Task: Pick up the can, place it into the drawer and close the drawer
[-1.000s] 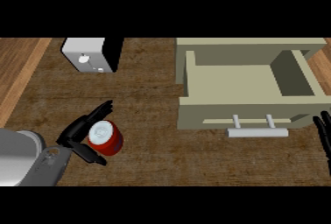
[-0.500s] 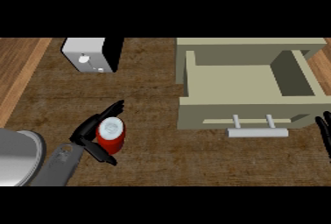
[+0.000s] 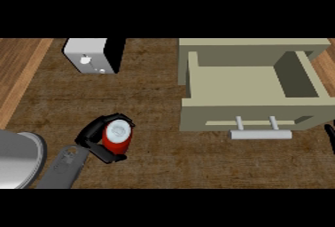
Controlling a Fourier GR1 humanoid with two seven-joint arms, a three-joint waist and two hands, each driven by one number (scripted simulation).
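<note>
A red can [image 3: 118,138] with a pale lid sits clasped in the robot's left hand [image 3: 98,141], near the left side of the scene, over the dark wood counter [image 3: 144,97]. The black fingers curl round the can's far and near sides, with the lid facing up toward the camera and the red body showing between them. Whether the can touches the counter or is held clear of it cannot be told. The grey left forearm [image 3: 65,166] runs down from the hand to the near edge.

To the right, well apart from the can, a beige drawer [image 3: 248,88] stands pulled open, its pale floor bare to view. Its front panel faces the near side and carries a light bar handle [image 3: 260,134] on two posts.

At the extreme right edge, just near of the drawer front, a sliver of the right hand [image 3: 330,137] shows; the state of its grasp cannot be told.

On the far left stands a white and black box-shaped appliance [image 3: 95,55]. A grey rounded object [image 3: 16,159] fills the near left corner, beside the forearm.
</note>
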